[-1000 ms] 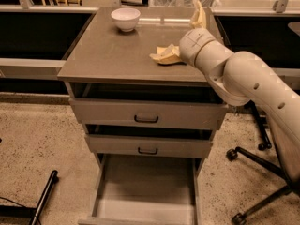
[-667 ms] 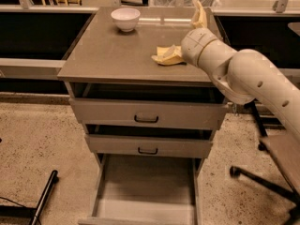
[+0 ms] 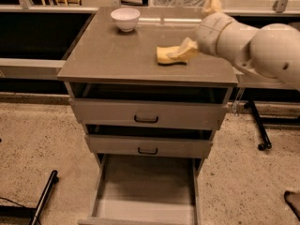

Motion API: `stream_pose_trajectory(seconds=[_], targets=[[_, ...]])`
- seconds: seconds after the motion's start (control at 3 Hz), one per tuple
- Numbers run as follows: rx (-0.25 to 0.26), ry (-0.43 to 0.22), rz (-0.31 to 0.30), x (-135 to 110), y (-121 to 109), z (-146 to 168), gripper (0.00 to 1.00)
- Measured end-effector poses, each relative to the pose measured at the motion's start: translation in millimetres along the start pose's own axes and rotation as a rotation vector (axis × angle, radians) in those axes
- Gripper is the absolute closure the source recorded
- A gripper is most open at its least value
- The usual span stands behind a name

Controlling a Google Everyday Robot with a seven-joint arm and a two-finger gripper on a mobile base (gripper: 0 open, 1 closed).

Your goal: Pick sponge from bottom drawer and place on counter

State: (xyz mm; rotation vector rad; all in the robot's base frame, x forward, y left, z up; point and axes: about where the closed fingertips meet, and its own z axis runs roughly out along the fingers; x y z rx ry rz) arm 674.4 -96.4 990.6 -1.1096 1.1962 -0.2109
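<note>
The one camera looks from high in front of the drawer cabinet (image 3: 147, 118), tilted down and fairly near. The counter (image 3: 117, 55) fills the upper half, the open bottom drawer (image 3: 145, 189) runs off the lower edge, and the gripper (image 3: 193, 26), fingers spread, reaches in from the right.

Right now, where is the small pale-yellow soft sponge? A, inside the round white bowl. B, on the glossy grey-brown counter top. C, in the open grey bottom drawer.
B: the sponge lies on the counter, with the gripper at its right end.
</note>
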Motion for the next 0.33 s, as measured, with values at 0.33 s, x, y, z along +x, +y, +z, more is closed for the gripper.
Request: stream_pose_trajectory(seconds=[0.33], targets=[[0.022,0.078,-0.015,37.2,-16.5,-21.6,0.00]])
